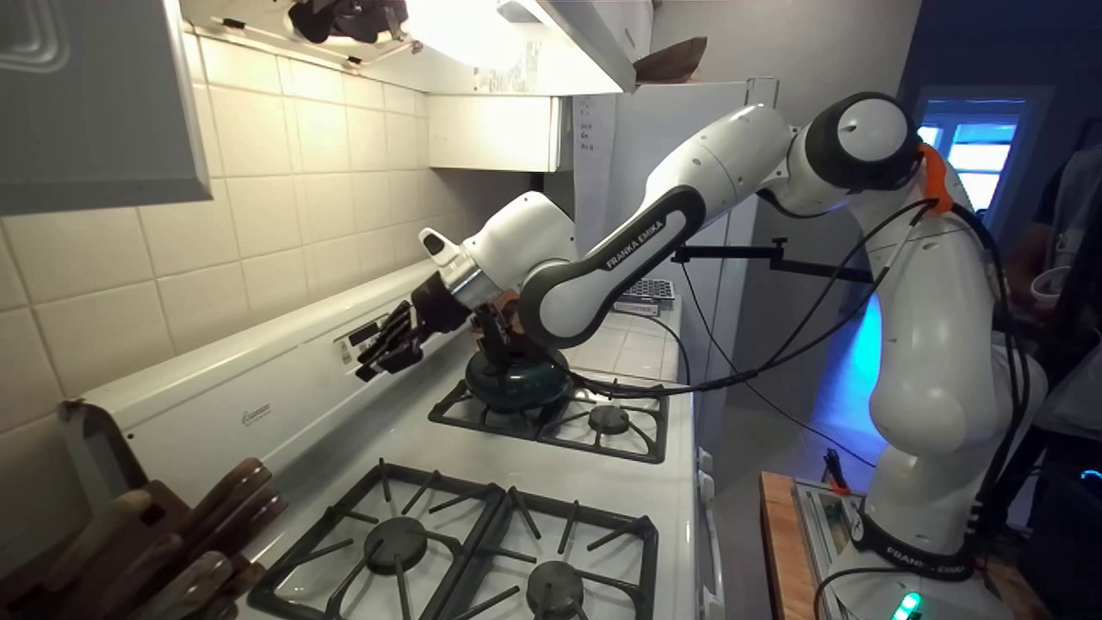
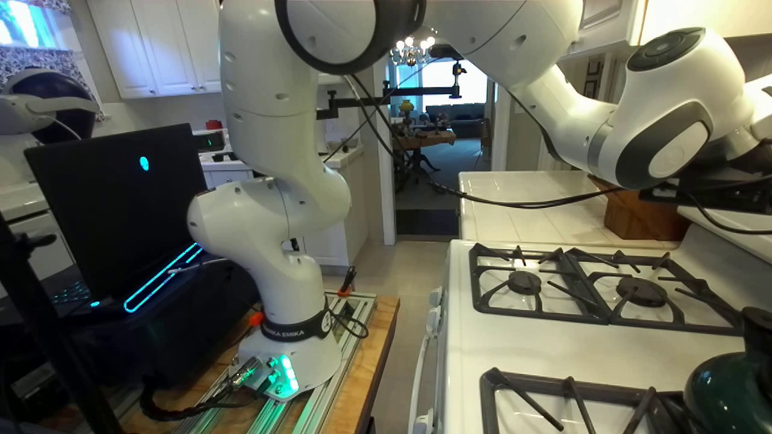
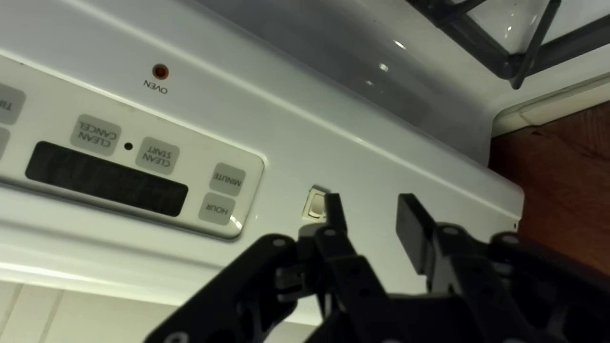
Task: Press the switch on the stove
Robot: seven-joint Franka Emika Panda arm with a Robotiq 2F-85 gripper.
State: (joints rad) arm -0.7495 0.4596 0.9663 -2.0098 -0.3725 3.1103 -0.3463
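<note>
The switch [image 3: 315, 206] is a small cream rocker on the white back panel [image 3: 290, 147] of the stove [image 1: 482, 456], right of the keypad in the wrist view. My gripper [image 3: 369, 197] reaches toward this panel with its jaws apart and nothing between them. One of its fingers [image 3: 336, 212] overlaps the right edge of the switch and hides part of it; whether they touch I cannot tell. In an exterior view the gripper [image 1: 379, 366] hangs by the panel's controls, and the switch cannot be made out there.
A dark green kettle [image 1: 516, 383] stands on a rear burner, under the wrist. Black grates [image 2: 603, 289] cover the stove top. A range hood [image 1: 585, 43] juts out above, and a wooden knife block [image 1: 198, 551] stands at the near left. A wooden block [image 2: 642, 214] sits on the counter.
</note>
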